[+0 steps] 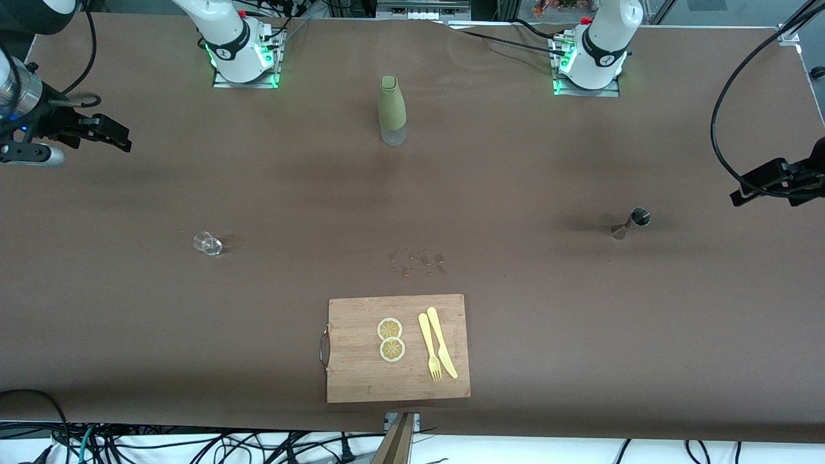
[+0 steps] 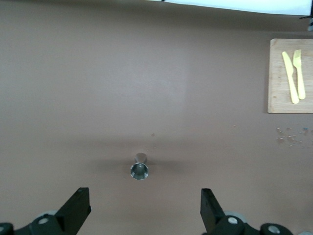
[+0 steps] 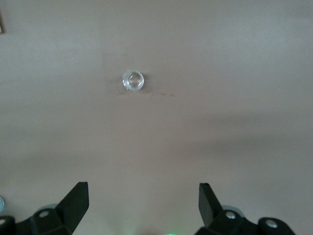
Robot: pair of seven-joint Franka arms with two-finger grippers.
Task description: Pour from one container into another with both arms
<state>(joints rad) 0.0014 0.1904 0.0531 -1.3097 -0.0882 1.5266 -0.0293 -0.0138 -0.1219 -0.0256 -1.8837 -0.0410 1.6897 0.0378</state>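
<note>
Evidently nothing gripped: small steel hourglass jigger (image 1: 630, 224) stands toward left arm's end of wooden cutting board (image 1: 361, 380), farther from camera; light, rigid, slick; take at narrow waist. Small clear glass cup (image 1: 207, 243) toward right arm's end of board: fragile. Left pincer (image 1: 753, 187) over counter edge past jigger, right pincer (image 1: 115, 134) above counter (image 1: 515, 193) past cup, both spread wide, empty.

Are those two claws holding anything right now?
No. The left tool and the right tool are both open and empty, up above the table.
</note>
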